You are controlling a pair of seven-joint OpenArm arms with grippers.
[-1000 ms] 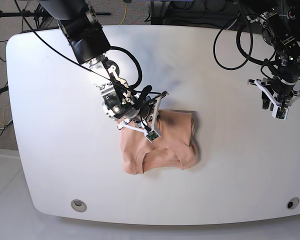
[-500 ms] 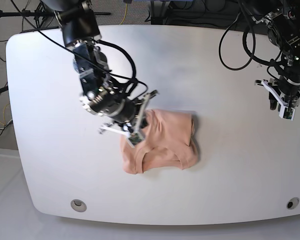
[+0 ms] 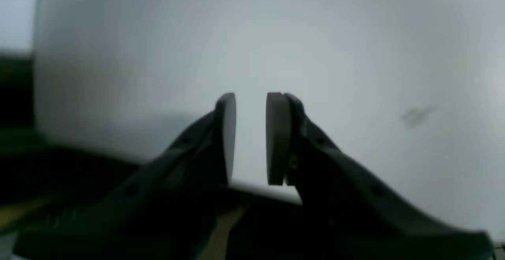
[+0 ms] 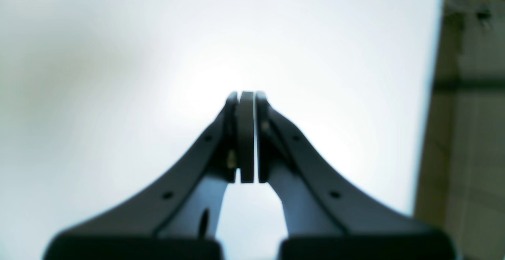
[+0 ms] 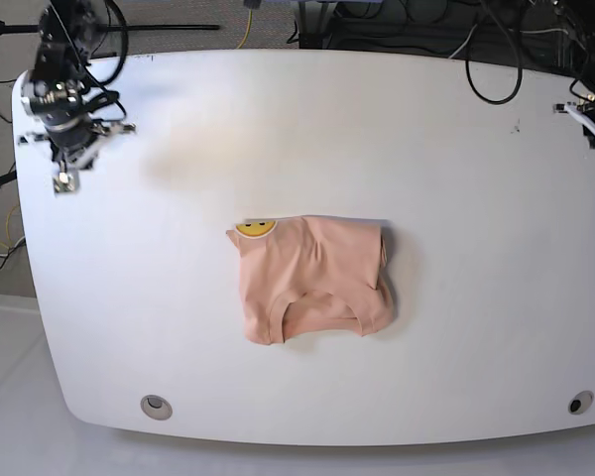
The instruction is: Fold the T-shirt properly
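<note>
Base view looks straight down on the table point(image 5: 456, 178); wrist views show it blurred, from well above

One T-shirt point(image 5: 312, 283), one table point(image 5: 377, 129), two arms, two round table holes.

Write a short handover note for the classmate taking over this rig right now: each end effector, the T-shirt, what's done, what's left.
Right end effector: shut, empty, over bare table.
Left end effector: slightly open, empty, at the table's edge.
T-shirt: folded into a compact bundle mid-table, smiley print showing at one corner, neither arm touching it.
Done: folding looks finished.
Left: perhaps tidy the wrinkled edges.
</note>
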